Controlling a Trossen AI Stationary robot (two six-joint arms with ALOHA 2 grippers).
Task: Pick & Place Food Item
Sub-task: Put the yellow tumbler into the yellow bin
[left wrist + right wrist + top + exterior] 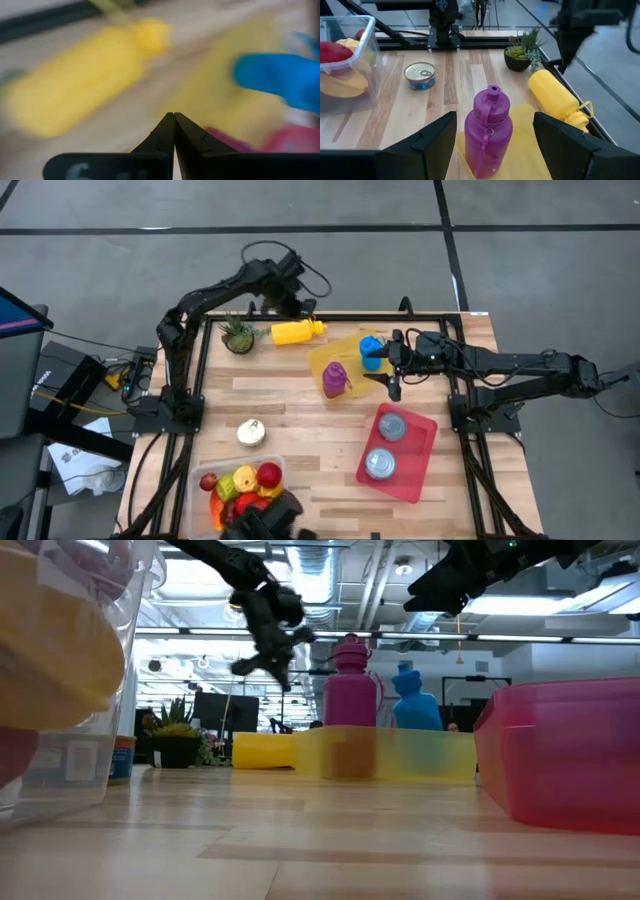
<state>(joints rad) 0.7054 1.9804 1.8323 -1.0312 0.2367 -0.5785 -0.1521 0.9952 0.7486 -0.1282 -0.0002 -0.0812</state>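
The table (300, 395) is made of pale wood. The left gripper (303, 308) hangs in the air over the far edge of the table, just above a yellow bottle (297, 332) that lies on its side. Its jaws are pressed together and hold nothing. The right gripper (391, 363) hangs over a yellow tray (322, 360) near the far side of the table. Its jaws are spread wide and hold nothing. Through its own camera, a purple bottle (488, 131) stands upright on the tray, right between the two fingers (432, 137) but lower down and not touching them. A blue bottle (370, 350) stands on the same tray, just beside the right gripper. A small plant in a pot (238, 336) sits next to the yellow bottle. The food (243, 482), red and yellow pieces, lies in a clear box (200, 492) at the near left edge of the table. A round tin can (251, 433) sits on the wood near that box. A red tray (425, 450) on the near right holds two more cans (384, 446).
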